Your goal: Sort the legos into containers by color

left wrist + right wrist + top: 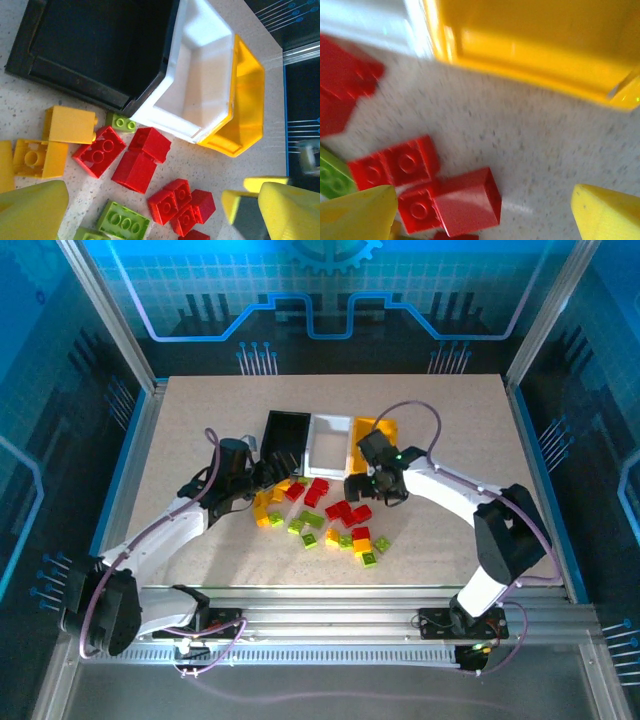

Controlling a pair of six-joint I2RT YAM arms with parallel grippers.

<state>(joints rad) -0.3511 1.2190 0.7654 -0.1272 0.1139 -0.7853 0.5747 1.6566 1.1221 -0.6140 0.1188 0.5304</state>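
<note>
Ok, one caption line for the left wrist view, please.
Open left gripper above scattered red, yellow and green legos, with black bin, white bin and yellow bin side by side beyond.

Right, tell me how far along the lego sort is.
Barely started. Done: nothing visible; the black bin and white bin look empty, as does what shows of the yellow bin. In hand: nothing; the left gripper and right gripper both hang open above the legos. Left: all those red, yellow and green pieces on the table need binning.
</note>
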